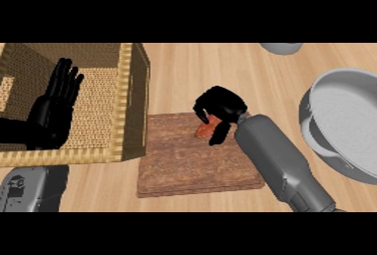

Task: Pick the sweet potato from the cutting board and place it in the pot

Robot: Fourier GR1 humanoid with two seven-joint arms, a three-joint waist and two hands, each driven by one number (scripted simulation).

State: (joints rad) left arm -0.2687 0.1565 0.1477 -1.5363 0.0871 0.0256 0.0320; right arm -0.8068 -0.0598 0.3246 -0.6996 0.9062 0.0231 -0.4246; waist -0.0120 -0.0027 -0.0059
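Note:
An orange sweet potato lies on the upper part of the brown cutting board. My right hand is over it with fingers and thumb curled round it, hiding most of it. The grey pot stands at the right edge of the counter, partly cut off by the view. At the left, my left hand is open with fingers up, inside the wicker basket.
A large wicker basket stands left of the board, its wall touching the board's left edge. A grey round object shows at the top edge. Light wooden counter surrounds the board.

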